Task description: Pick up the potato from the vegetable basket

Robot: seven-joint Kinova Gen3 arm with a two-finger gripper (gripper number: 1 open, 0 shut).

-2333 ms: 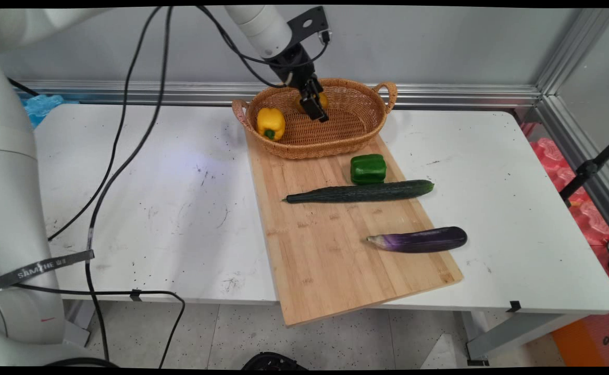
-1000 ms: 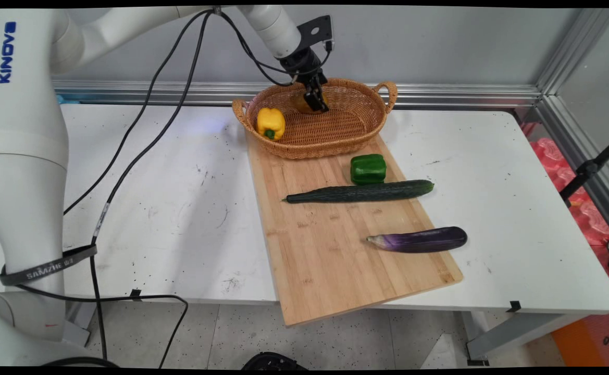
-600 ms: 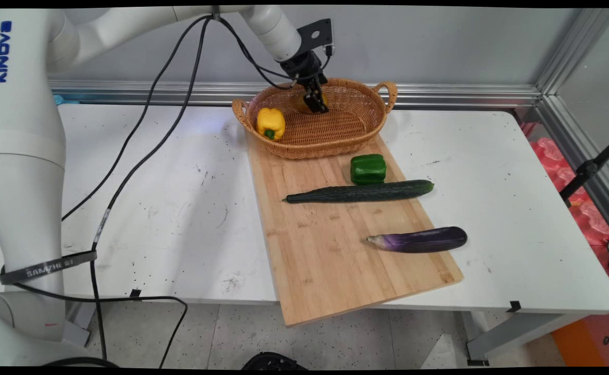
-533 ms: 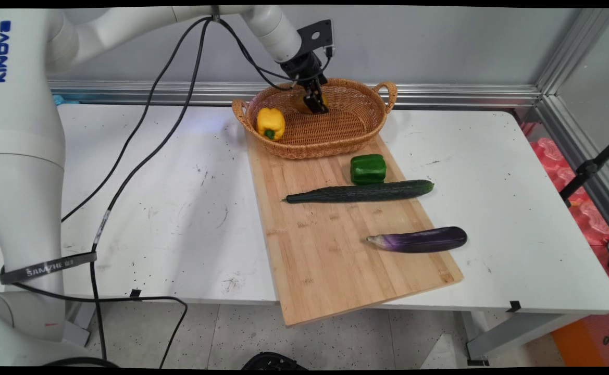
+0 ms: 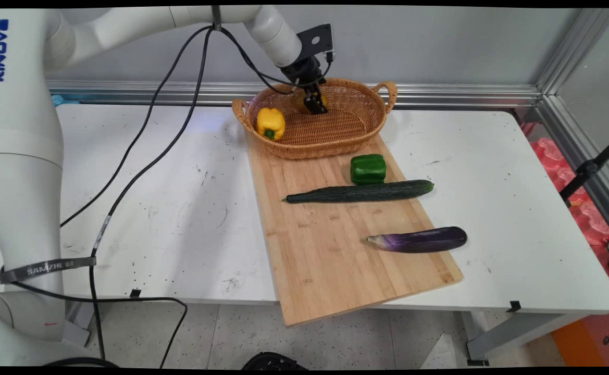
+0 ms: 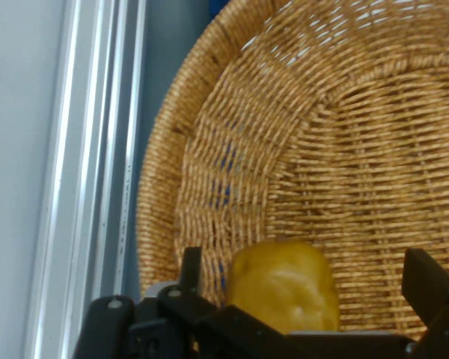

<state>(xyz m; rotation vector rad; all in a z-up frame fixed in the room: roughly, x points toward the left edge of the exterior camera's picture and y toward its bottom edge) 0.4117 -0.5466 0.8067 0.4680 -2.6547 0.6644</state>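
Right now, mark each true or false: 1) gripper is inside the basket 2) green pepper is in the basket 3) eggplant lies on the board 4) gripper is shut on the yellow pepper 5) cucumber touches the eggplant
1) True: the gripper is down in the basket.
2) False: the green pepper sits on the board.
3) True: the eggplant lies there.
4) False: it is open around a yellow-brown item; the yellow pepper lies apart.
5) False: the cucumber lies apart from it.
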